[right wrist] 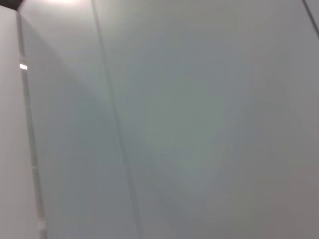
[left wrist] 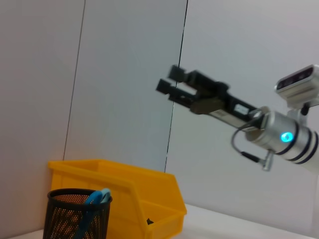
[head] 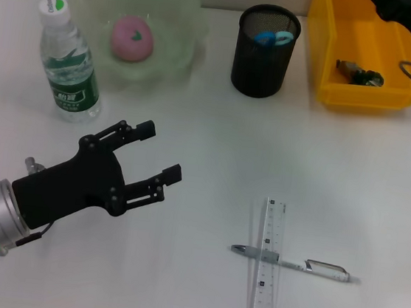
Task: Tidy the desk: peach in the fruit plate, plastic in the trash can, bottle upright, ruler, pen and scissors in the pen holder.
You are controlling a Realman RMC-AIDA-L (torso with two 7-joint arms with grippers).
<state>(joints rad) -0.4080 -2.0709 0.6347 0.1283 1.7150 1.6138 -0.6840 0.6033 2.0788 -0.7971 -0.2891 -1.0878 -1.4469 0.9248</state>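
My left gripper (head: 163,150) hovers open and empty over the desk's left front, just in front of the upright bottle (head: 67,60). The pink peach (head: 132,39) lies in the green fruit plate (head: 185,7). Blue scissors (head: 272,37) stand in the black mesh pen holder (head: 260,67). Crumpled plastic (head: 359,73) lies in the yellow trash can (head: 333,42). The clear ruler (head: 266,280) lies at the right front with the pen (head: 304,266) across it. In the left wrist view my right gripper (left wrist: 169,79) is raised high above the trash can (left wrist: 124,184), open and empty.
The right arm (head: 410,17) and its cable reach over the trash can's far right corner. Plate, pen holder and trash can line the desk's far edge. Bare white desk (head: 221,148) lies between my left gripper and the ruler.
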